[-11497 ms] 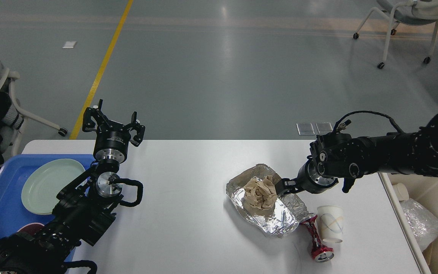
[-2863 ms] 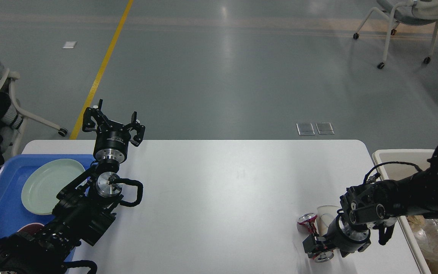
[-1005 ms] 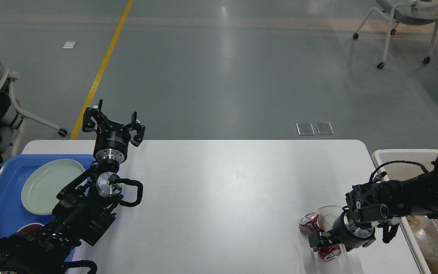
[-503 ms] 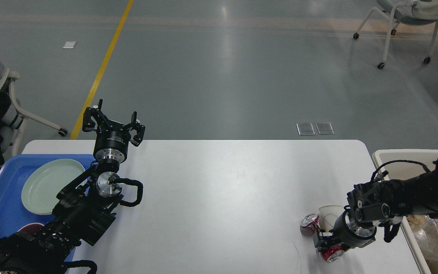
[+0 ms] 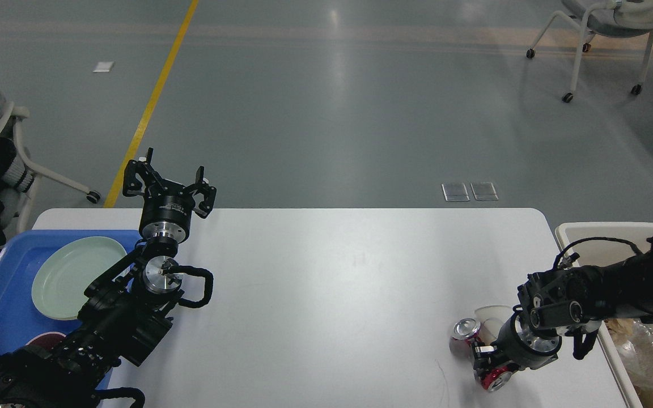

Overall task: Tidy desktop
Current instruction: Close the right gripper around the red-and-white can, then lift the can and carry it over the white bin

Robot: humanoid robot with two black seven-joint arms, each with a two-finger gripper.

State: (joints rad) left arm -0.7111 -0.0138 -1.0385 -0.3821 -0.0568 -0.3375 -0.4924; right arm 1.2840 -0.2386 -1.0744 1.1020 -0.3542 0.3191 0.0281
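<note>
One paper cup (image 5: 488, 317) is behind the crushed can (image 5: 476, 351).

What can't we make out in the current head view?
- Paper cup: mostly behind the right arm; upright or tipped unclear.
- Beige bin: contents cut off by the right edge and hidden by the arm.
- Blue tray: near corner hidden by the left arm.
</note>
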